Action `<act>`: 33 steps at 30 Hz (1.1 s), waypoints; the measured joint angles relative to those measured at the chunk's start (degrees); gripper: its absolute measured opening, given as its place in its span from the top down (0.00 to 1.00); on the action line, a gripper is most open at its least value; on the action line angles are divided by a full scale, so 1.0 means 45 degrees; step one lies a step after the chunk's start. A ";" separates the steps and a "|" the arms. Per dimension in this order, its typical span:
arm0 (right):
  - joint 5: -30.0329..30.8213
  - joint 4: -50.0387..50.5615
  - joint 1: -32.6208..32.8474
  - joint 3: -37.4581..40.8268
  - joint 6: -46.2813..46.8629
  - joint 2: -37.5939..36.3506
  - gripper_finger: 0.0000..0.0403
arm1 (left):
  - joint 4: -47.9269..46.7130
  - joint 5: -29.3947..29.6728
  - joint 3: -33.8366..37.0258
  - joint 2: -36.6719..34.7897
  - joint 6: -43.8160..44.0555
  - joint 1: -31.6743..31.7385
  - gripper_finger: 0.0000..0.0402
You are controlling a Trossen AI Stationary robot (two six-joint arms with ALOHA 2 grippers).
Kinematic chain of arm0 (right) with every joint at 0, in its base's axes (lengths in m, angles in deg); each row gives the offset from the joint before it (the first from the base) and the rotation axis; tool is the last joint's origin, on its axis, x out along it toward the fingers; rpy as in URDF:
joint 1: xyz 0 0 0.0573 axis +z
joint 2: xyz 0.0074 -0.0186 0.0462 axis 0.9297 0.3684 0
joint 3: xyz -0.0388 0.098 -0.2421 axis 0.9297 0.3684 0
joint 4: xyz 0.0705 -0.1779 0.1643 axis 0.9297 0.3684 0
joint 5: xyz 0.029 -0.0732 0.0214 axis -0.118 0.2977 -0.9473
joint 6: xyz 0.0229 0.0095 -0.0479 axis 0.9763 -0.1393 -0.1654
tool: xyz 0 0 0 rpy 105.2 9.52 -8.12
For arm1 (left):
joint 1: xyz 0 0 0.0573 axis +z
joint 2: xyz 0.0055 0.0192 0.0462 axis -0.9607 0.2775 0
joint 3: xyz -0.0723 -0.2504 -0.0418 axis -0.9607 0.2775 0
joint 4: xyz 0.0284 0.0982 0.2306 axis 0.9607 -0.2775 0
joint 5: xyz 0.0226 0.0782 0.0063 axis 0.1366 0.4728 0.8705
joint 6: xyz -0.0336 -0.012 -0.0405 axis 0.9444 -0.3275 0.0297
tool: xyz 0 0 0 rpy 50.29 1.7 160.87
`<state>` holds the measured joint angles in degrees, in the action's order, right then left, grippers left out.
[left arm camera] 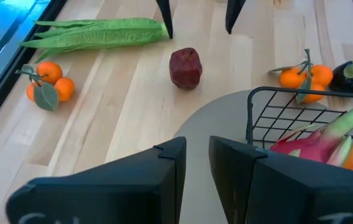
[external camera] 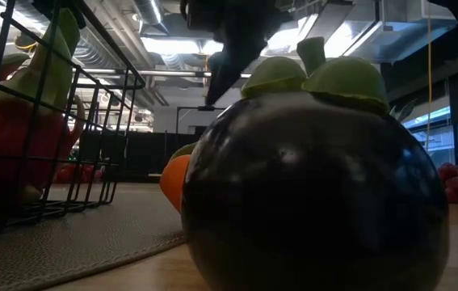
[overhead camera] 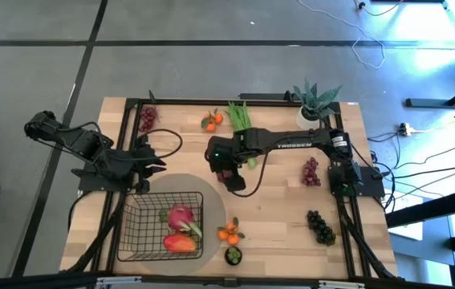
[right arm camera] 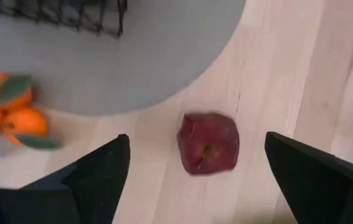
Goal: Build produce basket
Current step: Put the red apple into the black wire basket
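The table (overhead camera: 275, 217) is pale wood with long smooth planks. The basket (overhead camera: 143, 233) is thin black wire. It sits on a grey mat (left arm camera: 220, 124) that looks like grained leather. The dark round fruit (external camera: 313, 194) is smooth and shiny. The red fruit (right arm camera: 208, 143) looks dull.

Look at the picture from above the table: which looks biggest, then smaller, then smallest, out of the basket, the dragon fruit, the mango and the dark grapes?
1. The basket, clearly the biggest.
2. The dark grapes, the dragon fruit and the mango look too alike in size to rank.
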<state>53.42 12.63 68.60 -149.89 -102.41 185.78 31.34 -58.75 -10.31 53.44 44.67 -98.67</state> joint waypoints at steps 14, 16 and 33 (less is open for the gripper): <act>0.0880 -0.0124 -0.0072 0.0021 -0.1961 0.0949 0.14 | 0.0001 0.0001 0.0000 -0.0003 0.0000 -0.0003 0.85; 0.0886 -0.0210 -0.0081 0.0021 -0.2229 0.1120 0.14 | 0.0005 0.0001 0.0000 0.0004 0.0000 0.0001 0.85; 0.0883 -0.0260 -0.0584 0.0016 -0.2754 0.1926 0.14 | 0.0010 -0.0002 0.0000 0.0000 -0.0003 -0.0003 0.85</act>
<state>57.40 11.46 65.98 -149.82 -114.81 194.45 31.38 -58.76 -10.31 53.44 44.65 -98.69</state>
